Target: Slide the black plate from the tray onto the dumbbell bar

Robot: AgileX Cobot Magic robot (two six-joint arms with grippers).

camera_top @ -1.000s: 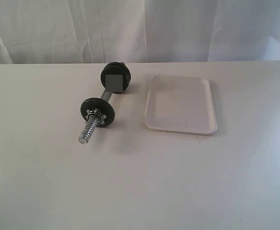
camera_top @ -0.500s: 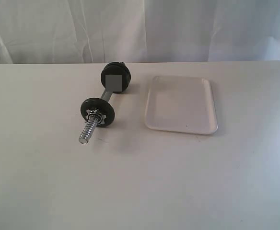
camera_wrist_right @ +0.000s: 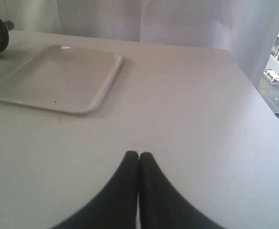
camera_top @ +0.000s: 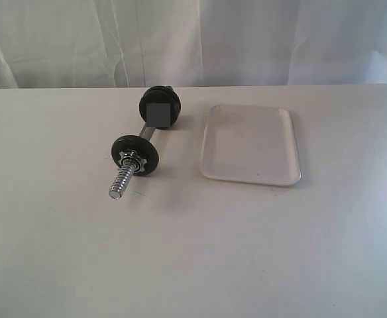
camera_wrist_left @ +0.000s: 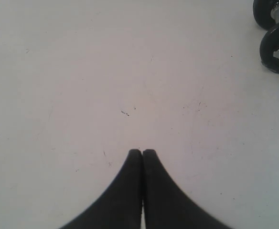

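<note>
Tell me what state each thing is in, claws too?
tray, flat on the table, nothing in it.
dumbbell bar, lying on the table.
nearer disc, on the bar, collar nut against it.
farther disc, on the bar's other end.
left claw, shut, empty.
right claw, shut, empty.

A dumbbell bar [camera_top: 120, 180] of shiny, coarsely threaded metal, matt black discs [camera_top: 145, 148], a smooth white plastic tray [camera_top: 250, 142], a matt, faintly scuffed table [camera_top: 193, 252] and a cloth backdrop [camera_top: 246, 40] are recorded.
</note>
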